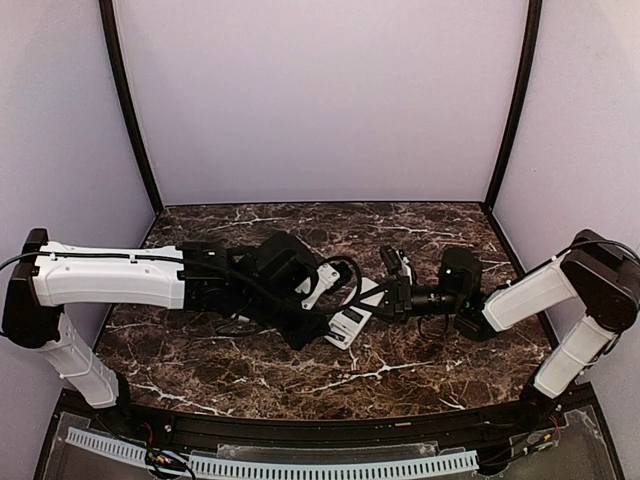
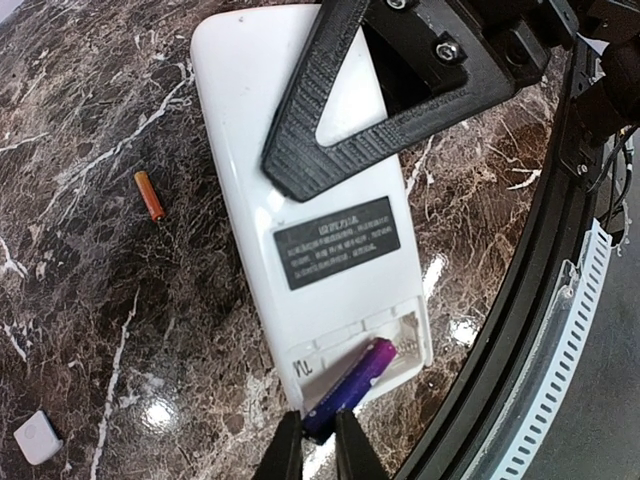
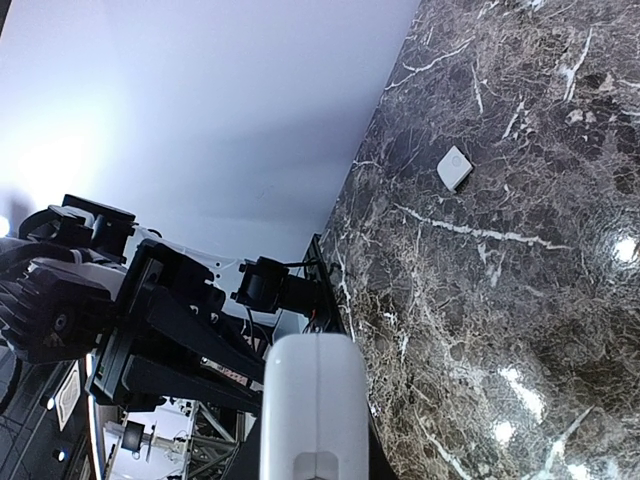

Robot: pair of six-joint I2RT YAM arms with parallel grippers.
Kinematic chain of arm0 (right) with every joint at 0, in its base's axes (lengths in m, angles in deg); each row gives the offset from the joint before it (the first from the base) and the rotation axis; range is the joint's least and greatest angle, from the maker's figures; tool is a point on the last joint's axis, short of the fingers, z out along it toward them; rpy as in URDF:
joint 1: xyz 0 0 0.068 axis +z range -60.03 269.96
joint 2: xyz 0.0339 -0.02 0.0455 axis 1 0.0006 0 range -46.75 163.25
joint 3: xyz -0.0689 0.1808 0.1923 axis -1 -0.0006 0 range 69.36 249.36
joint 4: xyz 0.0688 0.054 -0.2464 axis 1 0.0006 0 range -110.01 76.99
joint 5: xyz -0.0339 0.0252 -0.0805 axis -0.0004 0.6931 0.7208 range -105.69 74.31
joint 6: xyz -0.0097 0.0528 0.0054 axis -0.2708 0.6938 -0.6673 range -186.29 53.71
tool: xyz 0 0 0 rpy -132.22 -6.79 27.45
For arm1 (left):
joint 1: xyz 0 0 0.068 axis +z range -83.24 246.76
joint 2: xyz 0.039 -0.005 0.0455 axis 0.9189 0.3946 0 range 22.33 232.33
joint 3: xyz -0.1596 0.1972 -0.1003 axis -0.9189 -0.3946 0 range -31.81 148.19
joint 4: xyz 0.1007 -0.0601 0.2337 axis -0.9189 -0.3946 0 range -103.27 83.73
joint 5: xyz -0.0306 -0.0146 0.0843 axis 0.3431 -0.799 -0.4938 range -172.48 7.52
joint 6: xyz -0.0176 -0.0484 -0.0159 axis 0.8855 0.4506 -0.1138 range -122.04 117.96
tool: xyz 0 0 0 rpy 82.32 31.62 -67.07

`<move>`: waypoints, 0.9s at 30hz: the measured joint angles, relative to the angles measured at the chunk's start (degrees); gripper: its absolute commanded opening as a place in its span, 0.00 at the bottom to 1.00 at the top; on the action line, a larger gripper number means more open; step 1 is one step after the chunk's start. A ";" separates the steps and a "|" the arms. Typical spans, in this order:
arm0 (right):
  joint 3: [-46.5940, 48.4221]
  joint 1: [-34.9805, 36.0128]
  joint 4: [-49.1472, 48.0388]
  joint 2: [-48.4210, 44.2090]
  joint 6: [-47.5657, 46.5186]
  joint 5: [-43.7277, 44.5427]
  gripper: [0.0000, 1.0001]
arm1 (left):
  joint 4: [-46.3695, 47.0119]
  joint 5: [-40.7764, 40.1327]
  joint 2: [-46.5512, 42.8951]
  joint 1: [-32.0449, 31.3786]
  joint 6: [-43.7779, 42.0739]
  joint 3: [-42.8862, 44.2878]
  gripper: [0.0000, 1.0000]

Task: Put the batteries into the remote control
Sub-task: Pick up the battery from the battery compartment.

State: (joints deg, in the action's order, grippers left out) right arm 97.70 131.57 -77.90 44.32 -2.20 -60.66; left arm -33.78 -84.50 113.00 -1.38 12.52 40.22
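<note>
The remote control [image 2: 300, 150] lies white back up, with a black label and its battery compartment open at the near end. My left gripper [image 2: 318, 447] is shut on the dark blue-purple battery [image 2: 352, 385], which sits slanted with its far end inside the compartment. My right gripper [image 1: 395, 292] is shut on the remote's other end; one of its black fingers [image 2: 345, 150] lies across the remote's back. The remote's edge fills the bottom of the right wrist view [image 3: 313, 410]. The orange battery [image 2: 149, 195] lies loose on the table, left of the remote.
A small white cover piece [image 2: 37, 437] lies on the dark marble table [image 2: 90, 300]; it also shows in the right wrist view [image 3: 454, 167]. The table's black front rim [image 2: 520, 330] runs close beside the remote. Both arms meet at the middle of the table [image 1: 200, 360].
</note>
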 measured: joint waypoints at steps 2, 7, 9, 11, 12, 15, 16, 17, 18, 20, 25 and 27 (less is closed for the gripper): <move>-0.11 -0.02 -0.39 0.17 0.17 -0.13 0.00 | -0.02 0.11 0.00 0.00 0.00 0.00 0.09; -0.20 -0.04 -0.39 0.20 0.26 -0.20 0.00 | 0.02 0.11 0.00 0.00 -0.02 0.00 0.07; -0.22 -0.04 -0.39 0.20 0.24 -0.22 0.00 | 0.04 0.07 -0.02 0.00 -0.22 0.00 0.07; -0.26 -0.04 -0.39 0.20 0.24 -0.20 0.00 | 0.04 0.09 0.00 0.00 -0.37 0.00 0.07; -0.28 -0.04 -0.39 0.20 0.24 -0.20 0.00 | 0.07 0.09 -0.02 0.00 -0.42 0.00 0.07; -0.33 -0.04 -0.42 0.20 0.26 -0.20 0.00 | 0.07 0.13 0.00 0.00 -0.48 0.00 0.09; -0.35 -0.04 -0.46 0.20 0.28 -0.20 0.00 | 0.09 0.15 -0.02 0.00 -0.57 0.00 0.10; -0.35 -0.04 -0.50 0.20 0.33 -0.20 0.00 | 0.09 0.20 -0.02 0.00 -0.66 0.00 0.14; -0.35 -0.04 -0.63 0.20 0.35 -0.22 0.00 | 0.09 0.24 -0.02 0.00 -0.72 0.00 0.16; -0.35 -0.02 -1.05 0.20 0.57 -0.28 0.00 | 0.09 0.44 -0.02 0.00 -1.01 0.00 0.23; -0.28 -0.02 -1.88 0.20 0.74 -0.66 0.00 | 0.04 0.00 -0.85 0.00 -2.91 0.00 0.39; -0.28 -0.02 -1.73 0.20 0.72 -0.87 0.00 | 0.04 -0.52 -2.16 0.02 -4.28 0.00 0.46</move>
State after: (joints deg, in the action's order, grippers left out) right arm 97.42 131.55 -79.62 44.51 -1.47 -61.53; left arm -33.73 -85.03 110.84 -1.36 8.24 40.22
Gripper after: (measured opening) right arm 0.141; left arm 0.374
